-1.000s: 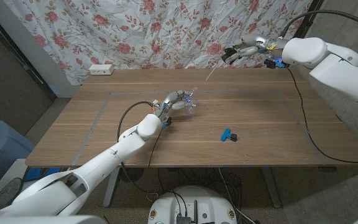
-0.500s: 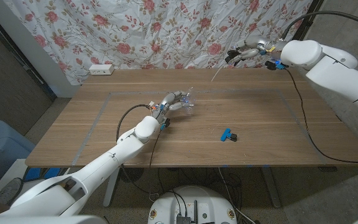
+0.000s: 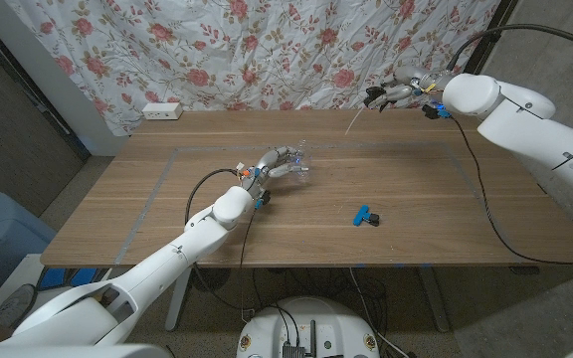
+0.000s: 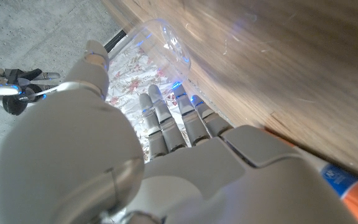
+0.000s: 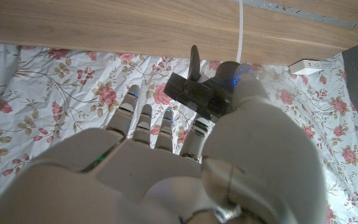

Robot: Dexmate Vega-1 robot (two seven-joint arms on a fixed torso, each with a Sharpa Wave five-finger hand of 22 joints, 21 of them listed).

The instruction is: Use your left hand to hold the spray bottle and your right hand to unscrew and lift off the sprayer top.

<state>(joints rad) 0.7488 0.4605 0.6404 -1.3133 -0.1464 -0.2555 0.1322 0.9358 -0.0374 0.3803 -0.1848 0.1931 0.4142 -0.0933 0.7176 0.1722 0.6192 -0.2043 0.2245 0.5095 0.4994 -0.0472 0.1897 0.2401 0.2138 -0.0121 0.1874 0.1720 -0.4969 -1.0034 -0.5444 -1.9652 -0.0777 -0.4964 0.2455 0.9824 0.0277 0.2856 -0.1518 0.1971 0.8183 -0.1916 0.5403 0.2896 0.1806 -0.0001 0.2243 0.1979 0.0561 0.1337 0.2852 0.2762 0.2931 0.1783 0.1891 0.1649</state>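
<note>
The clear spray bottle (image 3: 300, 162) stands on the wooden table (image 3: 147, 204), a little left of the table's middle and toward its far half, and the left hand (image 3: 279, 164) is wrapped around it. In the left wrist view the fingers (image 4: 166, 118) curl up one side of the transparent bottle (image 4: 163, 46) and the thumb (image 4: 95, 65) reaches along the other, so the body sits squarely between them, grasped.

Over the far edge of the table, well apart from the bottle, the right hand (image 3: 398, 87) is raised in front of the flowered curtain (image 3: 267, 45). It holds the dark sprayer top (image 3: 376, 94), whose thin white dip tube (image 3: 352, 121) hangs down slantwise toward the table without the bottle under it. In the right wrist view the sprayer top (image 5: 197, 90) sits between the thumb (image 5: 247, 87) and the fingertips (image 5: 135, 106), pinched there, with the white tube (image 5: 240, 25) running away across the table's edge.

Counting: one bottle, one sprayer top with one tube. On the table there is also one small blue and black clip-like piece (image 3: 366, 216), lying near the front right, away from both hands. One white power strip (image 3: 162, 110) lies at the table's far left corner against the curtain. A black cable (image 3: 480, 169) trails across the right side of the table.
</note>
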